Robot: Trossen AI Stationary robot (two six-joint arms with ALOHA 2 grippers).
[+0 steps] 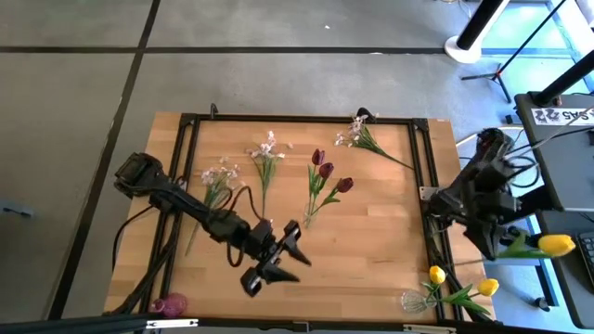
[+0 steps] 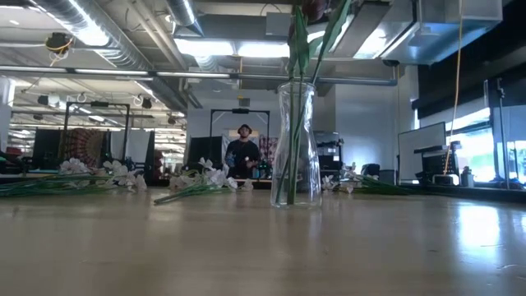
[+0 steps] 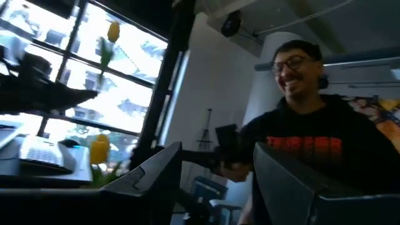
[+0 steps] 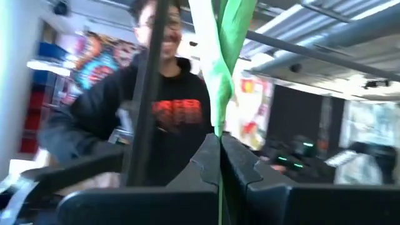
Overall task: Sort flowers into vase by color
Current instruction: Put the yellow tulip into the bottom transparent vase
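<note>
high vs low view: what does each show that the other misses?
Only the high view: both grippers. The left gripper is open above the table's near middle; the right gripper holds a yellow tulip past the right edge. It also shows a clear vase with yellow tulips at the near right corner and a pink vase at the near left corner.

Only the low view: a tall clear vase holding green stems, seen side-on, and a person in the room behind.

Both: white-pink sprays lying on the wooden table.
</note>
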